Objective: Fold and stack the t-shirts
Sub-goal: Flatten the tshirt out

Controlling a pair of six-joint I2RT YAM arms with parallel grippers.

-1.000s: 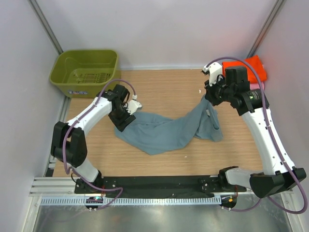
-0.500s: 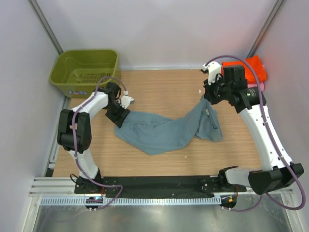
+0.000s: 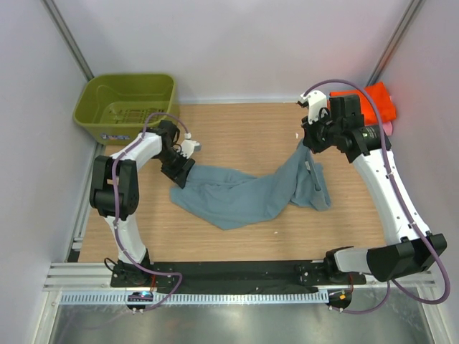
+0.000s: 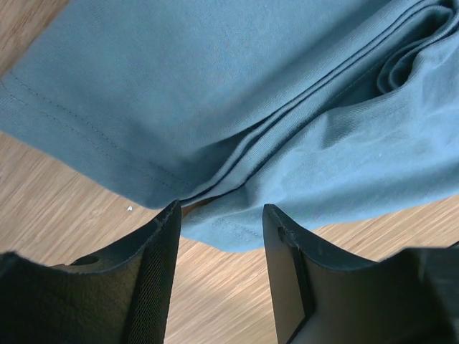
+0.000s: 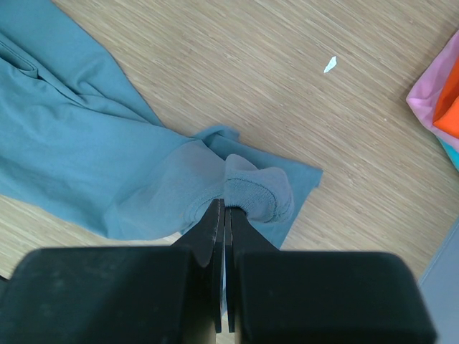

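The large blue-grey t-shirt (image 3: 237, 197) lies crumpled across the middle of the wooden table. Its right end is lifted off the table by my right gripper (image 3: 313, 142). In the right wrist view the gripper (image 5: 224, 204) is shut on the ribbed collar of the shirt (image 5: 86, 158). At the shirt's left corner my left gripper (image 3: 179, 170) stands low over the table. In its wrist view the jaws (image 4: 221, 211) are open, and the hem of the shirt (image 4: 287, 107) lies on the table just beyond the fingertips. Folded orange (image 3: 376, 104) and pink (image 3: 391, 127) t-shirts lie stacked at the back right.
An olive-green plastic basket (image 3: 122, 127) stands at the back left corner. The stack shows at the right edge of the right wrist view: pink (image 5: 430, 93), orange (image 5: 450, 100), teal (image 5: 453, 154). A small white scrap (image 5: 330, 64) lies on the wood.
My left arm has moved slightly away from the left wall, and its gripper has slid slightly up-left to the shirt's left corner, jaws narrowing. The right gripper keeps its hold, barely moved.
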